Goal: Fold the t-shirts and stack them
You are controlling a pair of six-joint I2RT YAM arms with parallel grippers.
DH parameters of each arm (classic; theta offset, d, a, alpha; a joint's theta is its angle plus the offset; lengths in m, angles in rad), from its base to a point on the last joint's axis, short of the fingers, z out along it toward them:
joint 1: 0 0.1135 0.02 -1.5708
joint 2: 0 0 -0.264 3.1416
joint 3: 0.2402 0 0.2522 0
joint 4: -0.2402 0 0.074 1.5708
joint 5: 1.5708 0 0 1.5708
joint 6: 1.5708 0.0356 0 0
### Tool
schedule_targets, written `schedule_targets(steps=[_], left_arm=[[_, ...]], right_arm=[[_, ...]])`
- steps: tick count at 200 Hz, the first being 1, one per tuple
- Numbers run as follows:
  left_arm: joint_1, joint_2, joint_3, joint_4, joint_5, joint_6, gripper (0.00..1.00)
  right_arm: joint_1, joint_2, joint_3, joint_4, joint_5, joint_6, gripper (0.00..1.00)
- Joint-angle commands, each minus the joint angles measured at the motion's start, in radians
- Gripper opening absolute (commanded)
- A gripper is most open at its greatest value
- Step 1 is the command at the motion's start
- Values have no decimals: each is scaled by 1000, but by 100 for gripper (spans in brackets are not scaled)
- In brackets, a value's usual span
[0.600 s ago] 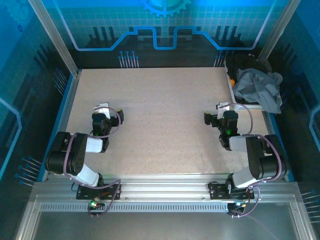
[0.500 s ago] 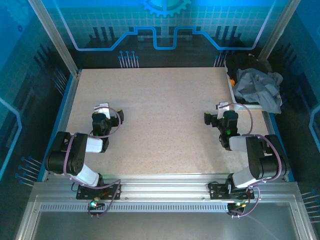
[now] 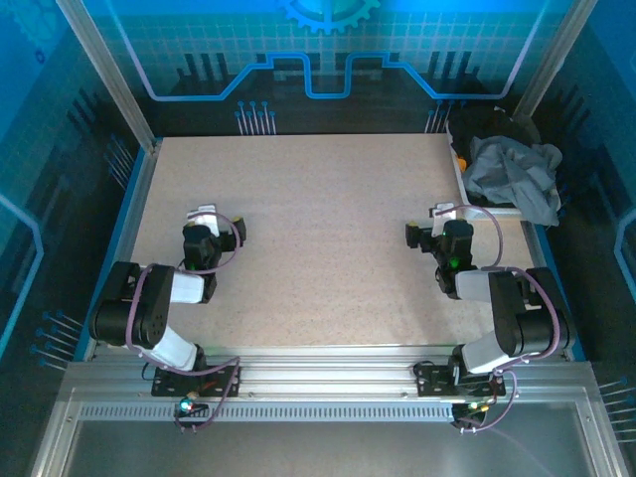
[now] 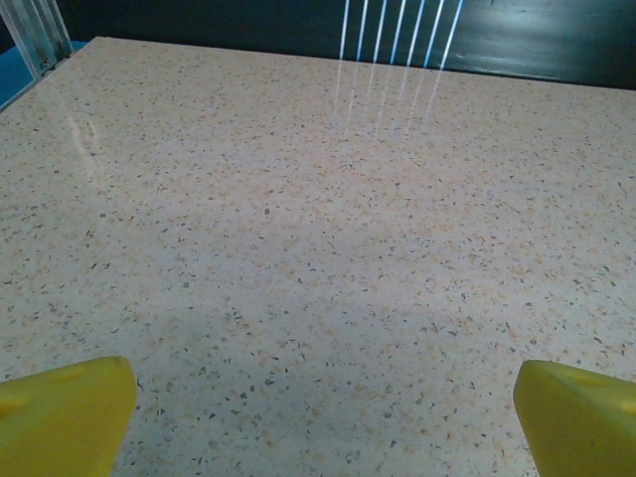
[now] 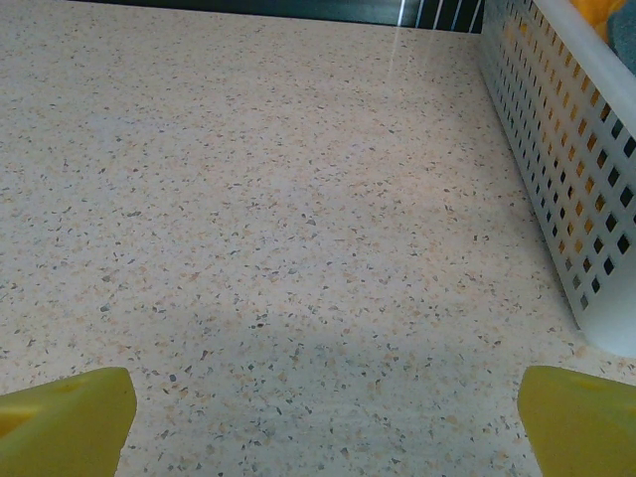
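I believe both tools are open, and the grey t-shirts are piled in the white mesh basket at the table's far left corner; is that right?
Not quite: the crumpled slate grey cloth t-shirts lie in the white plastic mesh basket at the far right corner, as the top external view shows. The left tool and right tool are indeed open.

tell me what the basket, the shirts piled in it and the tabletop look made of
Basket: white plastic, likely; rigid wall with even punched holes, slight sheen. T-shirts: soft matte grey cloth, draping in limp folds. Tabletop: hard speckled beige surface, perhaps laminate or stone composite; it reflects light streaks.
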Motion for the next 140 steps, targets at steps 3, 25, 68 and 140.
schedule_targets(steps=[3, 25, 68, 140], left_arm=[[-1, -2, 5, 9, -16, 19, 99], [-1, -3, -1, 19, -25, 18, 99], [-130, -247, 53, -201, -286, 89, 99], [-63, -195, 878, -1181, 12, -625, 99]], right_arm=[[6, 4, 11, 29, 9, -5, 100], [9, -5, 9, 27, 15, -6, 100], [72, -237, 111, -236, 192, -6, 100], [-107, -173, 922, -1249, 216, 492, 99]])
